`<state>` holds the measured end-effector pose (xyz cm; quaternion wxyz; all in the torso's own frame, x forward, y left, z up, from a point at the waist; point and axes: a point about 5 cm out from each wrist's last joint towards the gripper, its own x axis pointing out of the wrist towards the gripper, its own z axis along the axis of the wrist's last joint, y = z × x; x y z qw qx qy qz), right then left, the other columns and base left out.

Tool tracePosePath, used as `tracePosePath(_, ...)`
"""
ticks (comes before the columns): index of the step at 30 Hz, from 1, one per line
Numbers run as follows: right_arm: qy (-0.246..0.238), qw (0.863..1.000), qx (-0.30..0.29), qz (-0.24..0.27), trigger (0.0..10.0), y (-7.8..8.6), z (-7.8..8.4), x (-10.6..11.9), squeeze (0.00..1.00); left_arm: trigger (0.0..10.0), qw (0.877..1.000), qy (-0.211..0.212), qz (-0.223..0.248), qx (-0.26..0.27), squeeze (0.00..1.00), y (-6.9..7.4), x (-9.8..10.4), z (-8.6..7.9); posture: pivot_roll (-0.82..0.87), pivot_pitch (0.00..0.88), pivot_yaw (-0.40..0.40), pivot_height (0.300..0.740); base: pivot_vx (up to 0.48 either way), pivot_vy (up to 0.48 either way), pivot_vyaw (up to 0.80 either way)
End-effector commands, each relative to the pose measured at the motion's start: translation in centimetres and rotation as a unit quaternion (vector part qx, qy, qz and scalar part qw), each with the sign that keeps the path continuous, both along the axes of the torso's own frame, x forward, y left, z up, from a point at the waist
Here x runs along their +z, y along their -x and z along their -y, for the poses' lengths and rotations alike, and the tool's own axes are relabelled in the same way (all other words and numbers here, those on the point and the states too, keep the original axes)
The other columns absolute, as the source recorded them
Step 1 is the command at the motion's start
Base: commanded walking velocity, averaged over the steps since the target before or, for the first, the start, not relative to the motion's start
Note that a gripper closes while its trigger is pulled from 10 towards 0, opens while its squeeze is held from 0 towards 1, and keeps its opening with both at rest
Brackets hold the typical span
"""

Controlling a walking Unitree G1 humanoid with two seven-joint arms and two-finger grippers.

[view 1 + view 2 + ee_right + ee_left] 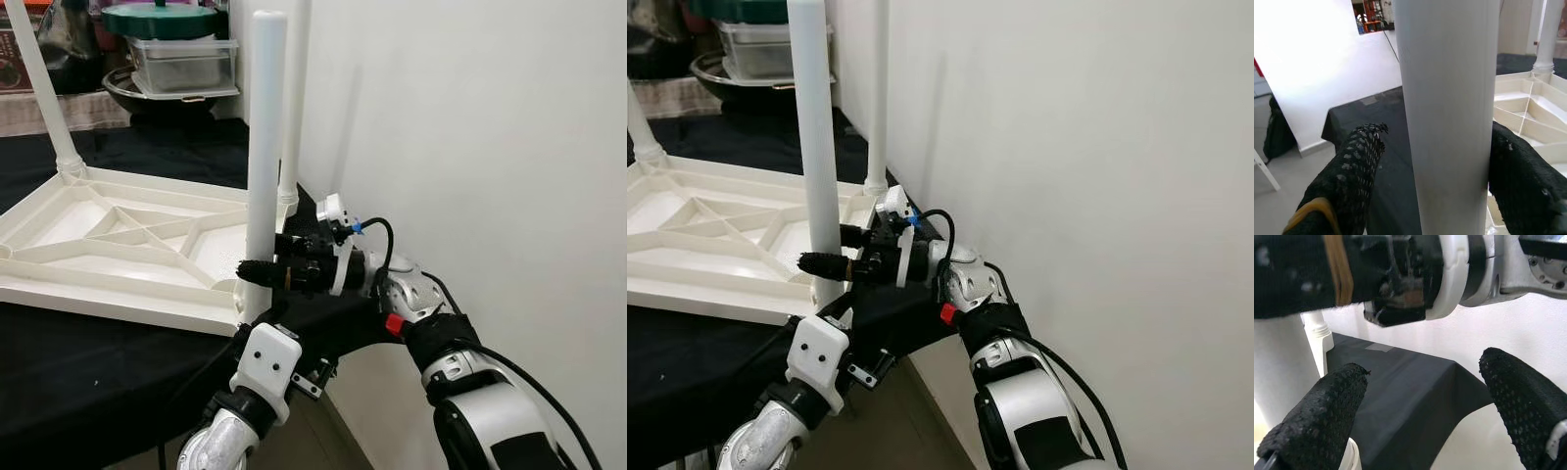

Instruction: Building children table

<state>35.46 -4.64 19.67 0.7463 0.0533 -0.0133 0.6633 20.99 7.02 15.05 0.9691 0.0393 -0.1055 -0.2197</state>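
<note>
An upturned white tabletop (118, 235) lies at centre left on black cloth (88, 362). At lower centre, the left gripper (1425, 416) hangs open below. The right gripper's open jaws are around the upright white table leg (265, 147) at centre.

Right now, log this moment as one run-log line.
step: fitting leg | right gripper: jaws around near table leg | left gripper: open, below | tabletop: upside down on black cloth
</note>
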Motion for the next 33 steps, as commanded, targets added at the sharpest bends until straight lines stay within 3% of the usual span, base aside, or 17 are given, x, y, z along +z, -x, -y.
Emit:
tracePosePath(1, 0.027, 0.999, -0.037, -0.003, 10.0, -0.2, -1.2, -1.0, 0.0, 10.0, 1.0, -0.004, -0.011, -0.003, 0.0, 0.0, -0.5, 0.2, 0.09, 0.016, -0.135, 0.74, 0.0, 0.0, 0.0)
tracePosePath(6, 0.03, 0.997, -0.069, 0.0, 10.0, -0.6, -2.2, -0.8, 0.0, 10.0, 1.0, -0.004, -0.01, -0.002, 0.0, 0.0, -0.4, 0.2, 0.1, 0.018, -0.135, 0.74, 0.0, 0.0, 0.0)
tracePosePath(7, 0.027, 0.996, -0.087, 0.006, 0.0, -0.8, -2.3, -0.5, 0.0, 10.0, 1.0, -0.004, -0.01, -0.002, 0.0, 0.0, -0.4, 0.2, 0.09, 0.019, -0.136, 0.74, 0.0, 0.0, 0.0)
tracePosePath(13, 0.006, 0.982, -0.188, 0.0, 0.0, -2.1, -1.9, 0.4, 0.0, 10.0, 1.0, -0.004, -0.012, -0.002, 0.0, 0.0, -0.5, 0.2, 0.09, 0.018, -0.137, 0.74, 0.0, 0.0, 0.0)
tracePosePath(15, 0.003, 0.96, -0.281, -0.019, 0.0, -3.2, -0.7, 0.5, 0.0, 10.0, 1.0, -0.004, -0.012, -0.002, 0.0, 0.0, -0.5, 0.2, 0.09, 0.016, -0.137, 0.74, 0.0, 0.0, 0.0)
tracePosePath(17, 0.003, 0.96, -0.281, -0.019, 0.0, -3.2, -0.7, 0.5, 0.0, 10.0, 1.0, -0.004, -0.012, -0.002, 0.0, 0.0, -0.5, 0.2, 0.09, 0.016, -0.137, 0.74, 0.0, 0.0, 0.0)
tracePosePath(18, 0.004, 0.951, -0.309, -0.028, 0.0, -3.6, -0.3, 0.4, 0.0, 10.0, 1.0, -0.004, -0.012, -0.002, 0.0, 0.0, -0.5, 0.1, 0.09, 0.016, -0.137, 0.74, 0.0, 0.0, 0.0)
tracePosePath(20, 0.019, 0.91, -0.411, -0.056, 0.0, -4.5, 1.1, -0.2, 0.0, 10.0, 1.0, -0.005, -0.013, -0.002, 0.0, 0.0, -0.6, 0.1, 0.09, 0.014, -0.134, 0.74, 0.0, 0.0, 0.0)
tracePosePath(21, 0.019, 0.91, -0.411, -0.056, 0.0, -4.5, 1.1, -0.2, 0.0, 10.0, 1.0, -0.005, -0.013, -0.002, 0.0, 0.0, -0.6, 0.1, 0.09, 0.014, -0.134, 0.74, 0.0, 0.0, 0.0)
tracePosePath(22, 0.043, 0.876, -0.476, -0.065, 0.0, -4.9, 2.2, -0.7, 0.0, 10.0, 1.0, -0.006, -0.013, -0.003, 0.0, 0.0, -0.6, 0.1, 0.09, 0.012, -0.132, 0.74, 0.0, 0.0, 0.0)
tracePosePath(23, 0.062, 0.825, -0.555, -0.083, 0.0, -5.2, 3.7, -1.4, 0.0, 10.0, 1.0, -0.007, -0.013, -0.003, 0.0, 0.0, -0.6, 0.1, 0.09, 0.01, -0.131, 0.74, 0.0, 0.0, 0.0)
tracePosePath(24, 0.062, 0.825, -0.555, -0.083, 0.0, -5.2, 3.7, -1.4, 0.0, 10.0, 1.0, -0.007, -0.013, -0.003, 0.0, 0.0, -0.6, 0.1, 0.09, 0.01, -0.131, 0.74, 0.0, 0.0, 0.0)
tracePosePath(26, 0.072, 0.757, -0.641, -0.106, 0.0, -5.3, 5.4, -2.1, 0.0, 10.0, 1.0, -0.007, -0.014, -0.004, 0.0, 0.0, -0.6, 0.1, 0.09, 0.007, -0.132, 0.74, 0.0, 0.0, 0.0)
tracePosePath(27, 0.072, 0.757, -0.641, -0.106, 0.0, -5.3, 5.4, -2.1, 0.0, 10.0, 1.0, -0.007, -0.014, -0.004, 0.0, 0.0, -0.6, 0.1, 0.09, 0.007, -0.132, 0.74, 0.0, 0.0, 0.0)
tracePosePath(29, 0.057, 0.717, -0.682, -0.136, 0.0, -5.2, 6.0, -2.5, 0.0, 10.0, 1.0, -0.008, -0.014, -0.004, 0.0, 0.1, -0.7, 0.1, 0.09, 0.005, -0.129, 0.74, 0.0, 0.0, 0.0)
tracePosePath(32, 0.038, 0.71, -0.688, -0.142, 0.7, -5.2, 5.4, -2.2, 0.0, 10.0, 1.0, -0.009, -0.015, -0.005, 0.0, 0.1, -0.7, 0.1, 0.09, 0.004, -0.13, 0.74, 0.0, 0.0, 0.0)
tracePosePath(33, 0.033, 0.713, -0.686, -0.137, 10.0, -5.2, 5.2, -2.0, 0.0, 10.0, 1.0, -0.009, -0.015, -0.006, 0.0, 0.1, -0.7, 0.1, 0.09, 0.004, -0.13, 0.74, 0.0, 0.0, 0.0)
